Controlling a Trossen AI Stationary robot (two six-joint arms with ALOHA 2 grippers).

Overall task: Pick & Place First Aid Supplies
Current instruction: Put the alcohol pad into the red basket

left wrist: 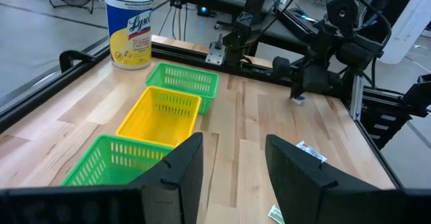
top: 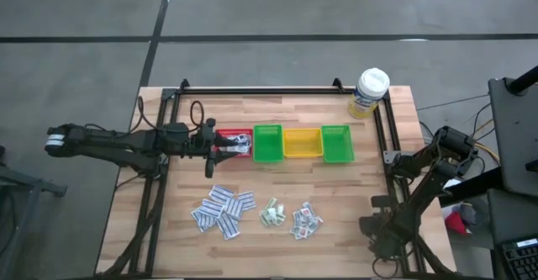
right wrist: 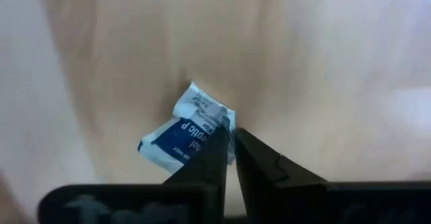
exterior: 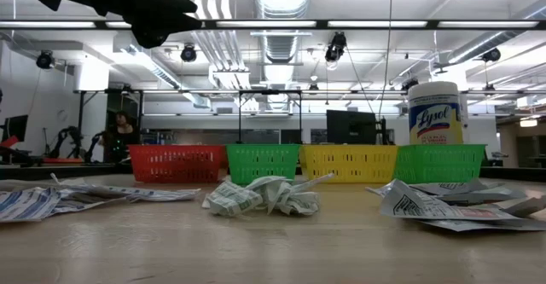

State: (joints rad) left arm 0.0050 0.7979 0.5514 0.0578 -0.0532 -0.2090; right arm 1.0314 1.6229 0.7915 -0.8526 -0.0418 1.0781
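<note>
- Fingers of the right gripper pinch one corner of a small blue-printed packet near the surface's right edge; fingers of the left gripper stand open and empty above the red bin.
- Risk: so thin a corner hold may let the packet slip or tear when lifted.
- Other packets lie along the front edge; green, yellow, green bins and a bottle sit toward the back, well clear.

Overhead and table-level views, both on the bins, plus two wrist close-ups.
</note>
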